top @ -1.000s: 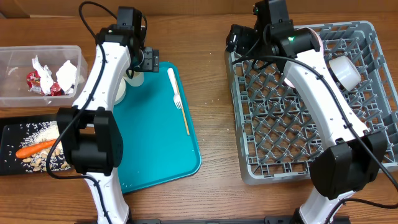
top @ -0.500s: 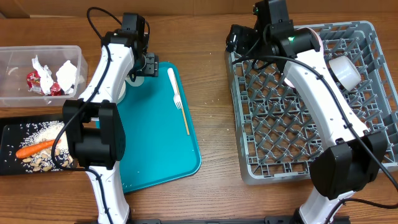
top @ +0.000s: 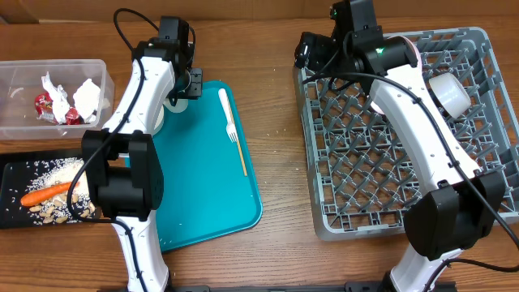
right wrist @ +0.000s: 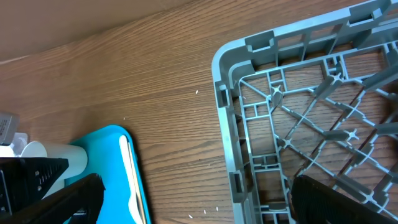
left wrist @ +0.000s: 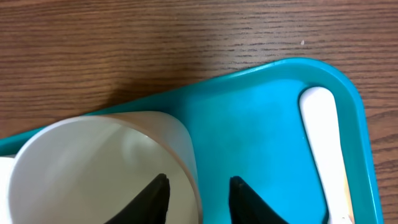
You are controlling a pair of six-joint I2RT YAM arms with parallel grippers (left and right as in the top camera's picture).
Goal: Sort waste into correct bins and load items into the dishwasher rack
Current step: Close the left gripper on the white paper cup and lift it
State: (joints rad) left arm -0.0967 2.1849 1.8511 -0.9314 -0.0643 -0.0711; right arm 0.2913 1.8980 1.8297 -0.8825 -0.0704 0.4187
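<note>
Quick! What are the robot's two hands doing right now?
Left gripper: open, one finger inside the small white round cup, one outside.
Right gripper: open wide, holding nothing.

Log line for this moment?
left gripper: jaws open astride small white cup rim | right gripper: open over grey plastic rack corner | white plastic fork: on teal tray

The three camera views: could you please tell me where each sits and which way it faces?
Overhead: above the table, looking straight down; both arms show.
Left wrist: over the tray, looking down at the cup; left end effector straddles its rim.
Right wrist: by the rack corner, facing the tray; right end effector open.
All share the fork.
</note>
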